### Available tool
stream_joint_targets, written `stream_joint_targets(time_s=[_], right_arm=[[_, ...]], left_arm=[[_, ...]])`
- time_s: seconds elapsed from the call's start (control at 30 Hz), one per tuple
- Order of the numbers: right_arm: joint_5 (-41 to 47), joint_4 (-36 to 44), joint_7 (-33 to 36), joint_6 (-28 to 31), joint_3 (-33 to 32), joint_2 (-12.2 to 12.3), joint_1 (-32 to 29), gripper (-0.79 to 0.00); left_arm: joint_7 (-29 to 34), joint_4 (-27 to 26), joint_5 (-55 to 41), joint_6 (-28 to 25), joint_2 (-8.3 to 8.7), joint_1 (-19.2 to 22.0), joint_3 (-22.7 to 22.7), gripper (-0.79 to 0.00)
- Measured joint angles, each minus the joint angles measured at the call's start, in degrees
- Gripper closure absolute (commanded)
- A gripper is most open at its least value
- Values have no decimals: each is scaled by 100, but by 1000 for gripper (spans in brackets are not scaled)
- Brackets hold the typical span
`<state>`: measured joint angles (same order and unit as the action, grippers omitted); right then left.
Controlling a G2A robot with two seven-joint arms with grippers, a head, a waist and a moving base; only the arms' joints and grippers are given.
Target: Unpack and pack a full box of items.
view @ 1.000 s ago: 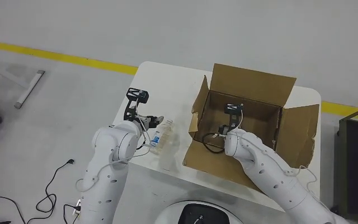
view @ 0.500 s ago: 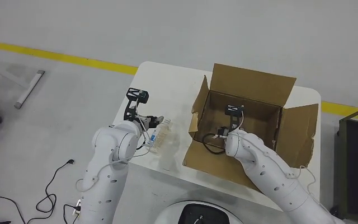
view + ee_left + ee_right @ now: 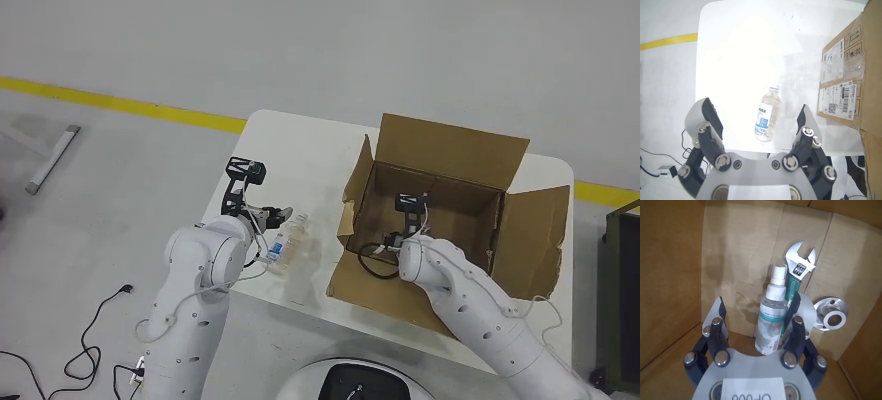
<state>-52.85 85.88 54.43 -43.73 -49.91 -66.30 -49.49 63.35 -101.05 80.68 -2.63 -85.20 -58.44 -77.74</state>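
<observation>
Straddling spray bottle (image 3: 772,321) in box (image 3: 677,256), right tool (image 3: 759,305) wide open, empty (likely light, slick; grip mid-body).

The box (image 3: 853,62) side carries up-arrow signs (image 3: 853,38) and a barcoded QR label (image 3: 840,102) (bottle (image 3: 766,119) barcoded too).

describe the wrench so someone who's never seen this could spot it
Start at the open cardboard box on the white table and look inside. The wrench sits between the spray bottle and the round metal flange; it alone has a green handle and a forked silver head.
</observation>
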Motion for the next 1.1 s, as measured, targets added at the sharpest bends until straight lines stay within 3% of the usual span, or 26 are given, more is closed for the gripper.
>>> stream_joint_targets(time_s=[0.23,0.43,0.57,0.8,0.83,0.87,0.97,1.03,1.1], right_arm=[[0,-214,55,139,62,-93,83,-683],[-64,-297,147,203,70,-147,111,-554],[-101,-345,188,241,51,-177,120,-600],[-197,-387,263,284,-11,-216,120,-551],[-213,-400,274,295,-24,-222,119,-517],[-221,-406,283,300,-34,-227,119,-388],[-245,-420,298,311,-70,-245,113,-240],[-265,-423,307,318,-98,-256,111,0],[-287,-410,318,322,-124,-264,108,0]], left_arm=[[0,0,0,0,0,0,0,-785],[0,0,0,0,0,0,0,-785],[0,0,0,0,0,0,0,-785],[0,0,0,0,0,0,0,-785],[0,0,0,0,0,0,0,-785],[0,0,0,0,0,0,0,-785],[0,0,0,0,0,0,0,-785],[0,0,0,0,0,0,0,-785],[0,0,0,0,0,0,0,-785]])
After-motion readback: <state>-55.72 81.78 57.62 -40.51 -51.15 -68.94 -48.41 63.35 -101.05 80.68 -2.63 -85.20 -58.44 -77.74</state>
